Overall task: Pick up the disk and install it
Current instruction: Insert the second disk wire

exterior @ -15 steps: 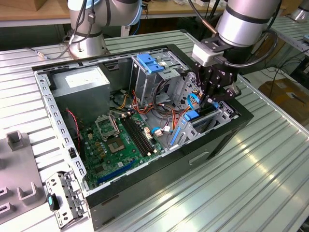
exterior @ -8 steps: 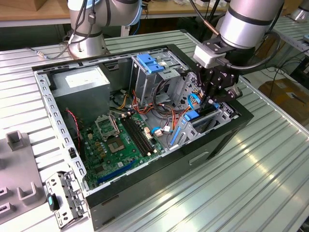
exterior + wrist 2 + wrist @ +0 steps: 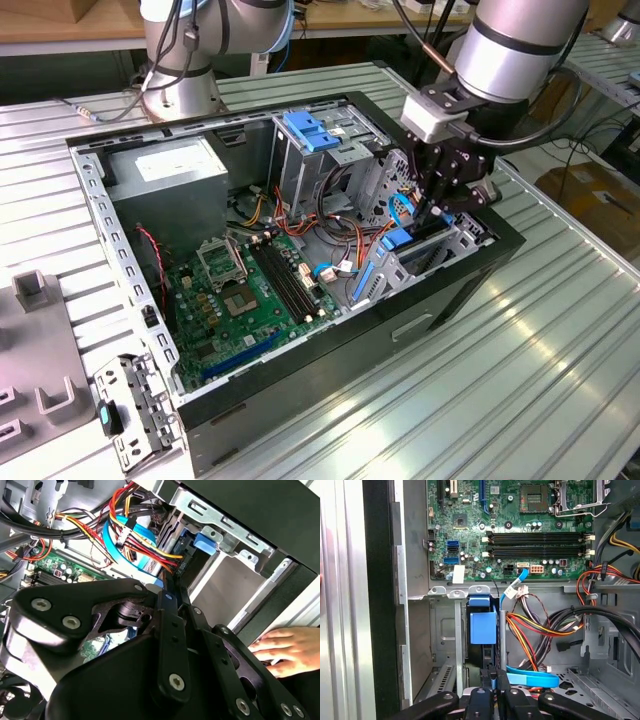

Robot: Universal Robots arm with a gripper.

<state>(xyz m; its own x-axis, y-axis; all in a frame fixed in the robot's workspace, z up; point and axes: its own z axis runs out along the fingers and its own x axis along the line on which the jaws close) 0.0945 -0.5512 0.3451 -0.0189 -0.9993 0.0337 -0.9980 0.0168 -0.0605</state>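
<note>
In the exterior view the gripper (image 3: 437,205) reaches down into the open computer case (image 3: 480,275) on the ribbed metal surface (image 3: 520,380), at the drive bay nearest that view's right. The first wrist view looks along the fingers (image 3: 492,680): they are drawn close together, pinching the thin upper edge of the disk (image 3: 483,625), which stands on edge in its bay slot, blue rail showing. The second wrist view adds a person's hand (image 3: 285,650) resting outside the case, well away from the red and yellow cables (image 3: 145,545).
</note>
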